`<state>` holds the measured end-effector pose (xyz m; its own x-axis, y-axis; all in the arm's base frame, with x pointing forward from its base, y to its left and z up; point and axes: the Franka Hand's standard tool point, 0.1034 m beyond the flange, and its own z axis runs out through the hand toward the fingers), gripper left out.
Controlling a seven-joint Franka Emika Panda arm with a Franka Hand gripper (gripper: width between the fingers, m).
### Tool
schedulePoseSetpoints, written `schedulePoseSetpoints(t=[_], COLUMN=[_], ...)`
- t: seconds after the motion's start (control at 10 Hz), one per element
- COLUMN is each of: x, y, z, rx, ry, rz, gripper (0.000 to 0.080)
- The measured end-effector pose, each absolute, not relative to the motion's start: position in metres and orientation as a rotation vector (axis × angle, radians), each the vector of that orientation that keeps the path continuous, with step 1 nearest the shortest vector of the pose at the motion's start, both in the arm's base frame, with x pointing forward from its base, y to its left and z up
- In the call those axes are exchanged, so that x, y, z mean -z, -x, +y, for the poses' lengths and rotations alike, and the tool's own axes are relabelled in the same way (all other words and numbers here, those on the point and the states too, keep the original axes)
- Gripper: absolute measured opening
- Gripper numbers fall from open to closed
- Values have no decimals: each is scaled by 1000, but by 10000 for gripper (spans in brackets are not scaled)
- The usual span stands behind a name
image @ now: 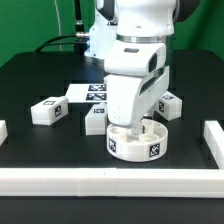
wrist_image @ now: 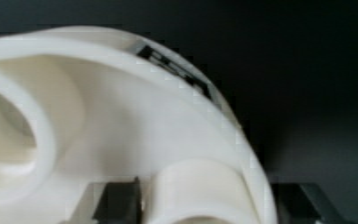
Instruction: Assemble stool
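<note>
The white robot arm (image: 135,60) is reaching straight down over the thick round white plastic seat (image: 135,143), which is lying flat on the black bench (image: 30,75) near the front long white border rail (image: 110,182). The seat's hollowed side appears to be facing up, which would leave its sockets open for the legs.

In the wrist view the fingers (wrist_image: 108,205) are clamping together on the seat's (wrist_image: 158,130) side wall, one pad inside the hollow and one outside, with the white rim filling the gap between them. Pinching the wall rather than spanning the whole disc is probably the only hold available, since the disc looks far too wide for the fingers. A black-and-white tag (wrist_image: 176,70) is showing on the outer wall just beyond the grip.

Three short blocky white plastic legs are lying loose, none of them fitted yet: one (image: 97,120) just beside the seat on the exterior view's left, one (image: 47,110) well apart further that way, and one (image: 168,103) behind the seat toward the exterior view's right. The marker board (image: 85,92) is lying behind them.

The task is looking to be at an early stage. The hold suggests the arm is getting ready to shift the seat, perhaps against a rail so it is braced. The nearest leg is sitting close enough to be knocked.
</note>
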<state>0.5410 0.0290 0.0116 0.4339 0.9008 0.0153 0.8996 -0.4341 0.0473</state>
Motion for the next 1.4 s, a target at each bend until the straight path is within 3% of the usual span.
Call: schedulePoseSetpoints(t=[0.6, 1.4], x=[-13, -14], y=[-581, -605], z=[85, 88], rx=[-142, -179], ry=[-2648, -2599], rz=[1615, 1664], gripper=[324, 324])
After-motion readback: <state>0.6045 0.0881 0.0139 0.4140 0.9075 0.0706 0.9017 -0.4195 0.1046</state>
